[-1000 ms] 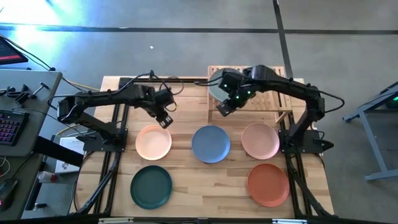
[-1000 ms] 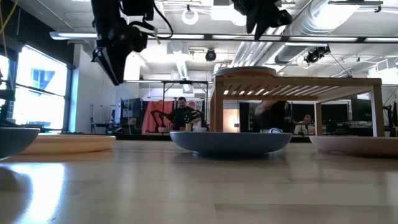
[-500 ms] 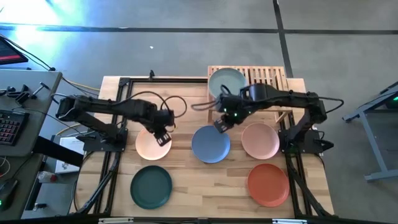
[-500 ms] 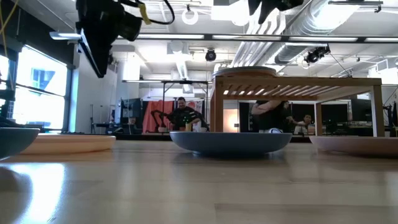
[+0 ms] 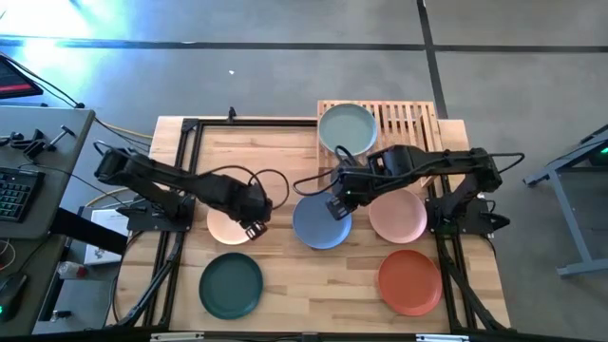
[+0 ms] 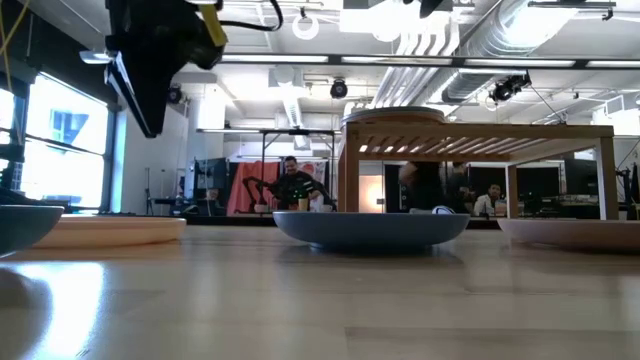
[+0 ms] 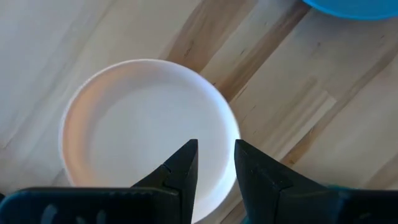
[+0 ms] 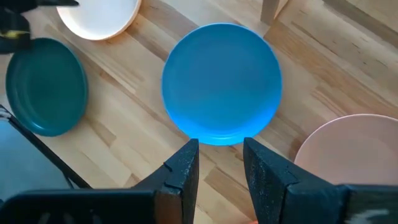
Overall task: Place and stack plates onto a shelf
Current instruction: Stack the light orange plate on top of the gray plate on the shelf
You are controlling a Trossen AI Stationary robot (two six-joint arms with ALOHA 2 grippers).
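Note:
A sage green plate [image 5: 346, 128] lies on the left end of the shelf's [image 5: 410, 118] slatted top. On the table lie a peach plate [image 5: 224, 220], a blue plate [image 5: 321, 222], a pink plate [image 5: 399, 215], a dark green plate [image 5: 231, 285] and a terracotta plate [image 5: 410, 281]. My left gripper [image 7: 216, 149] hangs open above the peach plate's [image 7: 137, 130] right rim, pointing down. My right gripper [image 8: 221, 144] hangs open, higher up, over the blue plate's [image 8: 221, 81] far-right rim. Neither touches a plate.
The shelf [image 6: 480, 135] stands at the table's far right, its legs just beyond the blue plate [image 6: 370, 228] and pink plate. Bare wood shows at the table's far left and along the near middle. People sit in the room beyond.
My left gripper has swung toward the table's near edge and sunk a little, from beyond the peach plate to above its right rim. My right gripper has swung from over the shelf's front toward the near edge, to above the blue plate. Both have stayed open.

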